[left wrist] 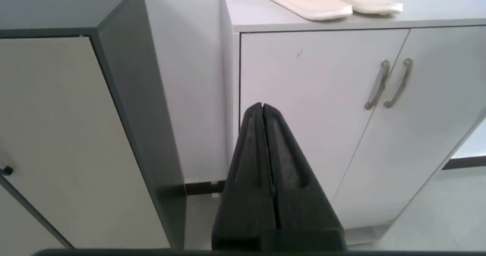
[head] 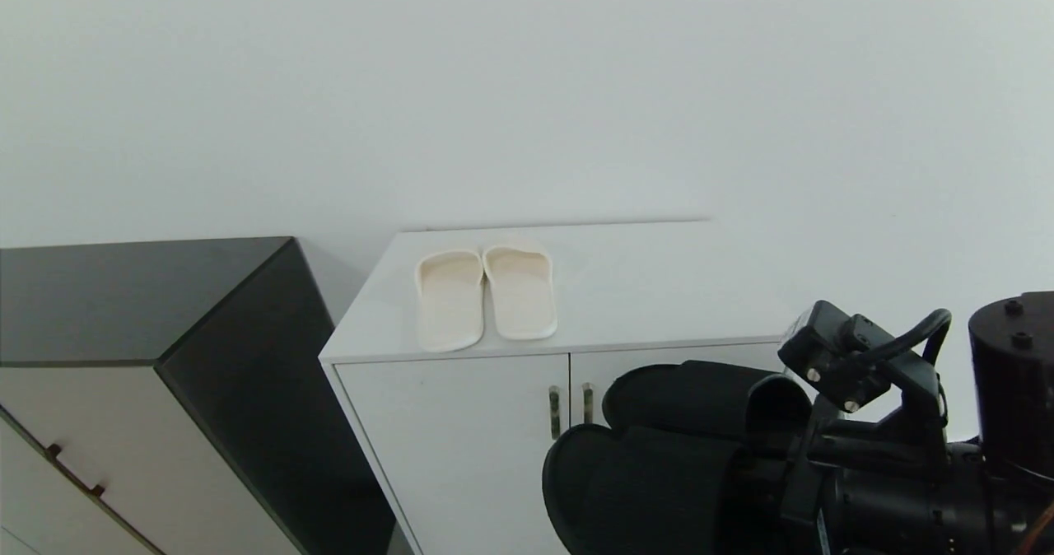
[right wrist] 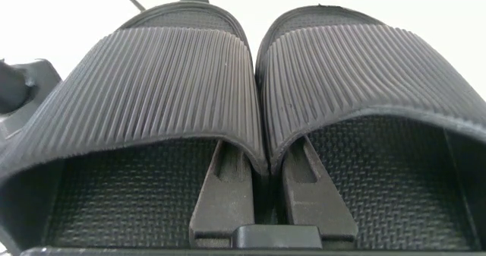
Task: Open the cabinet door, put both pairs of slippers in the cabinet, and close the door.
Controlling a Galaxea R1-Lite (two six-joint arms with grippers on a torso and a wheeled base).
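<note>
Room: plain white wall (head: 527, 86), grey floor (left wrist: 456, 210). A white cabinet (head: 659, 283) stands against the wall beside a dark-topped unit (head: 140, 291) on its left. Both cabinet doors (head: 461, 440) are shut, with the handles (head: 554, 411) paired at the centre seam.

Cream slippers (head: 484, 296) lie side by side on the left part of the cabinet top. Their long axes run front to back, straps at the wall end.

Black slippers (head: 659, 456) are held low before the right door, lying left to right with rounded ends left. The right gripper (right wrist: 262, 146) clamps them, one finger (right wrist: 220, 195) inside each slipper and the adjoining side walls pinched between.

Left gripper (left wrist: 263, 115) is closed and empty, aimed at the left door.
</note>
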